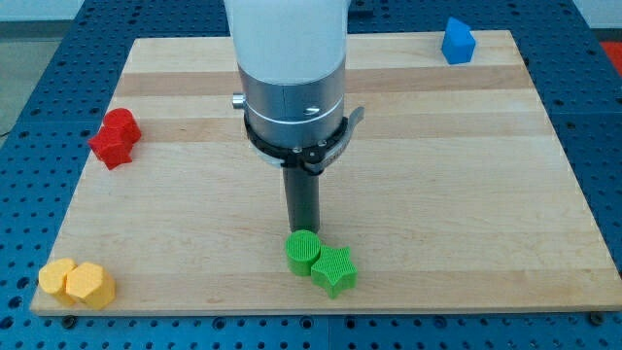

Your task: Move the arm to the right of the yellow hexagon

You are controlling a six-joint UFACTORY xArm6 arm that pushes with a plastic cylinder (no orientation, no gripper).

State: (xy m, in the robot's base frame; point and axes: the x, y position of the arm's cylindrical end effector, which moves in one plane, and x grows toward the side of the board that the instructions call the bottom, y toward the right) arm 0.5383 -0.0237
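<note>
Standing just above the green blocks, my tip [303, 231] sits at the lower middle of the wooden board [457, 194]; its very end is hidden behind the green cylinder [302, 251], so I cannot tell whether it touches that block or stops just short; there are no jaws on this rod, nothing to open or close, and it holds nothing. Touching the cylinder on its lower right is a green star [334, 270]; both lie close to the board's bottom edge.

Farther out, the yellow hexagon [89, 285] rests in the board's bottom-left corner, touching a second yellow block [57, 278] of rounder shape on its left; its right side is bare wood, well apart from my tip. At the view's left edge, higher up, are the red blocks [116, 138], seemingly two pressed together; a blue block [458, 42] stands near the top right corner.

Judging by its ribbed printed look, the hexagon is probably light, stiff plastic that would skid easily on smooth wood at any nudge; there is no taking hold of it, only pushing, and this task wants none; the sensible aim is the open patch just to its right, approached along the bottom strip without brushing its flat face or dragging the green pair along.
</note>
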